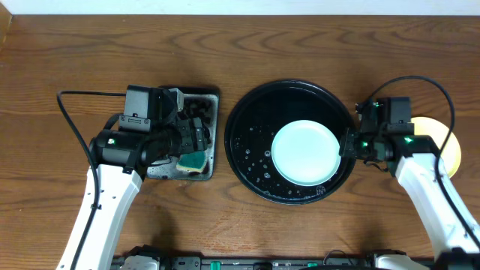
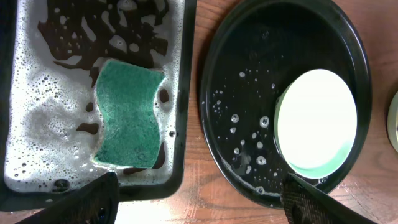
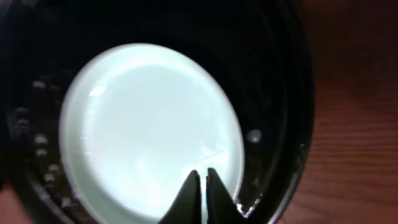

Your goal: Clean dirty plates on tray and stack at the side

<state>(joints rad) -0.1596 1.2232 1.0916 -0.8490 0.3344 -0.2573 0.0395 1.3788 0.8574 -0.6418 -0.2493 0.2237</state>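
Observation:
The large black tray [image 1: 247, 135] sits mid-table, wet with droplets, and holds a pale mint plate [image 1: 304, 153] right of its centre. My right gripper [image 1: 346, 144] is at the tray's right rim. In the right wrist view its fingertips [image 3: 194, 186] are shut over the near edge of the plate [image 3: 143, 124], with nothing visible between them. A pale yellow plate [image 1: 444, 139] lies on the table at far right, partly behind the right arm. My left gripper [image 2: 199, 208] hangs open above the sponge tray [image 2: 180, 93], empty. The left wrist view also shows the black tray [image 2: 249, 74] and the mint plate [image 2: 317, 118].
The small rectangular sponge tray [image 1: 214, 112] left of the round tray holds soapy foam and a green sponge [image 2: 127, 115]. A black cable [image 1: 71, 124] loops over the table beside the left arm. Bare wood runs along the back.

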